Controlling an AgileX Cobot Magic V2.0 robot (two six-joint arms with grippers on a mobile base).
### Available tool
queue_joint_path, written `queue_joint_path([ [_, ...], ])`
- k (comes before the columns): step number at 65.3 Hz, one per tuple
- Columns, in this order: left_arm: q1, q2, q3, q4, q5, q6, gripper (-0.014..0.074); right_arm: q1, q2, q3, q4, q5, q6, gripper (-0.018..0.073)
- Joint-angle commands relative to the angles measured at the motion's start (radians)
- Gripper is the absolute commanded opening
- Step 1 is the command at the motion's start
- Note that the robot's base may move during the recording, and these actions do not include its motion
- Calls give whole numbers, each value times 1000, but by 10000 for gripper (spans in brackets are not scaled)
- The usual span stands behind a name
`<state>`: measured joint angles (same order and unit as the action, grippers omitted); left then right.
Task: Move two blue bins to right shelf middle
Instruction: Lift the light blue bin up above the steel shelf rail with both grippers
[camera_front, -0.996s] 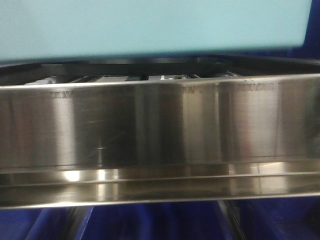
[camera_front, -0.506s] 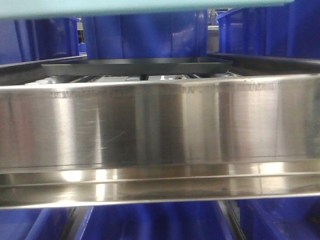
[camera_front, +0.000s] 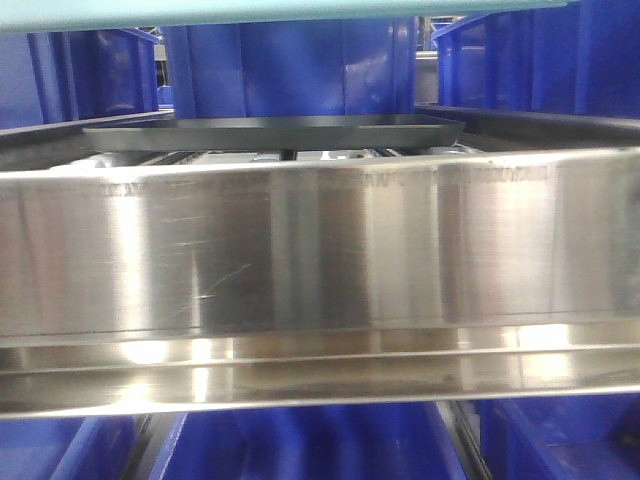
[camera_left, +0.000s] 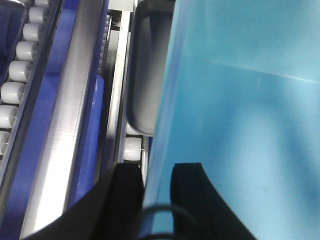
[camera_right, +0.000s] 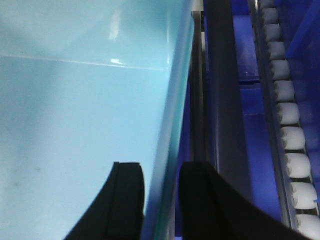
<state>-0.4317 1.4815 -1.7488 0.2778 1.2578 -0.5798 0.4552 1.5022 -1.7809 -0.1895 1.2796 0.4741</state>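
One bin (camera_left: 240, 100) gripped by left pincer (camera_left: 157, 170), right pincer (camera_right: 160, 167).

The steel front rail (camera_front: 320, 250) blocks the whole width low down. Above it, an open band runs between the dark tray (camera_front: 270, 133) lying on the level and the light-blue bin (camera_front: 250, 8) overhead. At the back, dark blue bins (camera_front: 290, 70) close it off.

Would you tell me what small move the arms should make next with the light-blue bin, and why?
Probably draw the light-blue bin straight back, kept level. The left gripper and right gripper each pinch a side wall, and the bin's underside already hangs above the steel rail and the dark tray, so nothing seems to block withdrawal.
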Motion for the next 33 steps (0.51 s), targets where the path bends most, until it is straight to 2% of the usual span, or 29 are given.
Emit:
queue_joint_path([
  [1, -11, -30, -22, -69, -37, 26, -111, -1, -6, -10, -48, -58, 27, -165],
  [20, -11, -30, -22, -69, -37, 26, -111, -1, -6, -10, -48, -58, 27, -165],
  [33, -11, -30, -22, -69, -123, 26, -111, -1, -6, -10, -48, -143, 27, -165],
])
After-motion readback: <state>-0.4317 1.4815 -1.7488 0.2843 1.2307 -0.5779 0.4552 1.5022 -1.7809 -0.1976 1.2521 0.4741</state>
